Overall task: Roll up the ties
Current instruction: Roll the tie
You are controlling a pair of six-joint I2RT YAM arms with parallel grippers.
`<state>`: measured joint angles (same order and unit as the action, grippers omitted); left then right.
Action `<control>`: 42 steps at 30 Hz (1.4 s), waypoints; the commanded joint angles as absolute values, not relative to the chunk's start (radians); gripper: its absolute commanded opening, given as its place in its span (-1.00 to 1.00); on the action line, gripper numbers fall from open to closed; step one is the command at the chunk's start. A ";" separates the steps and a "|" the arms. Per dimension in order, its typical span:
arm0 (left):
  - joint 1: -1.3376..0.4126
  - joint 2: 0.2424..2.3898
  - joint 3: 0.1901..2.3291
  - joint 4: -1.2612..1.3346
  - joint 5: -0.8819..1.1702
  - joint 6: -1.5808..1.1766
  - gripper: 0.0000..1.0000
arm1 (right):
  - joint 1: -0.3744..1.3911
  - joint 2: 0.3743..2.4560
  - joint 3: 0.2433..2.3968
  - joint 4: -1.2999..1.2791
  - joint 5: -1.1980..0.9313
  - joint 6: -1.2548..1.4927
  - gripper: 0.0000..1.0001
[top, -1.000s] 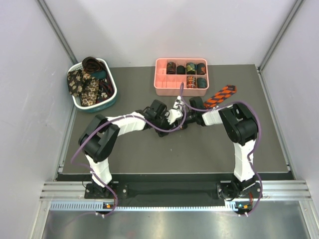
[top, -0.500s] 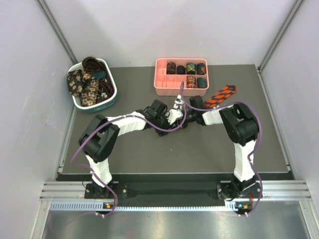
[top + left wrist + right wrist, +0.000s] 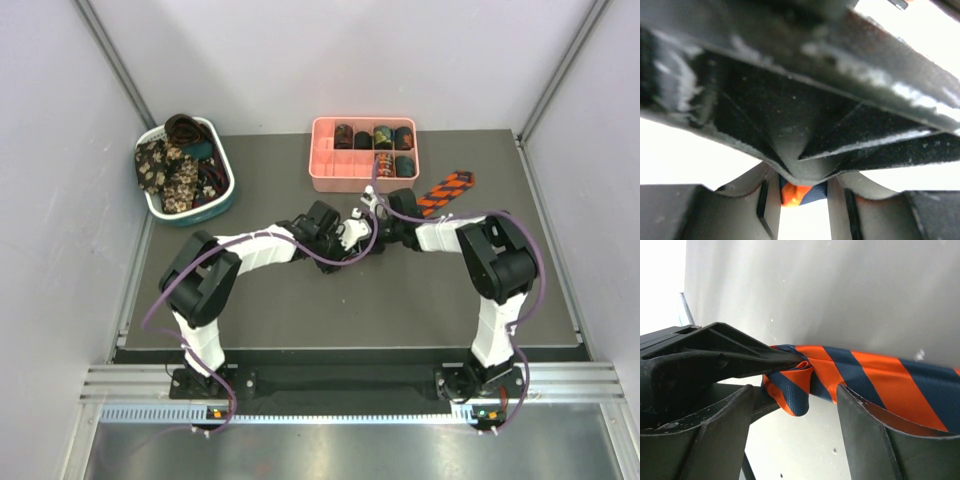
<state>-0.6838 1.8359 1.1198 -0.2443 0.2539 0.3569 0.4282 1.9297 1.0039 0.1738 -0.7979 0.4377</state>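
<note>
Right pincer (image 3: 792,400) has shifted forward and opened wide, straddling the orange-and-navy striped fabric necktie (image 3: 875,375) without gripping; left pincer (image 3: 800,195), facing it, pinches the tie's folded tip; this roll looks barely begun, while finished coils (image 3: 383,137) sit in the pink compartment tray (image 3: 330,181) beyond.

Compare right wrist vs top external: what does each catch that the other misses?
Right wrist only: the striped tie has its end folded over, lying between the right fingers, which stand apart. A dark left-arm finger reaches to the fold. Top external only: the pink tray holding rolled ties, the basket of loose ties, and both arms meeting in front of the tray. Shared: the striped tie, and both views show its flat length running off to the right.
</note>
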 commanded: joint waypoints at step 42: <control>-0.696 1.970 1.316 -0.765 0.084 0.137 -0.24 | 0.900 1.140 0.575 0.081 0.248 0.218 0.28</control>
<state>-0.6968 1.9251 1.3178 -0.6121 0.1261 0.1574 0.7807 1.1767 0.5861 0.0986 -0.0017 0.2939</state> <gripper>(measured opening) 0.382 0.645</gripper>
